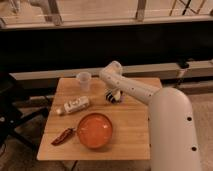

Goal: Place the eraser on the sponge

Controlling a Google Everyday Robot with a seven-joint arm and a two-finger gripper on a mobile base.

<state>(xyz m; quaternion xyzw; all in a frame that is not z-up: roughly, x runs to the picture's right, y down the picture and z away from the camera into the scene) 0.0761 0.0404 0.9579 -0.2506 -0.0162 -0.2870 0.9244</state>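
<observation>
My arm reaches from the right over the wooden table (130,135). The gripper (113,95) hangs low over the table's middle, just right of the white bottle. A small black-and-white patch shows at its tip; it may be the eraser, but I cannot tell it apart from the gripper. The sponge is hidden or out of view.
A clear plastic cup (83,80) stands at the table's back left. A white labelled bottle (74,105) lies on its side left of the gripper. An orange-red bowl (94,131) sits at the front, with a red chili-shaped item (62,136) to its left.
</observation>
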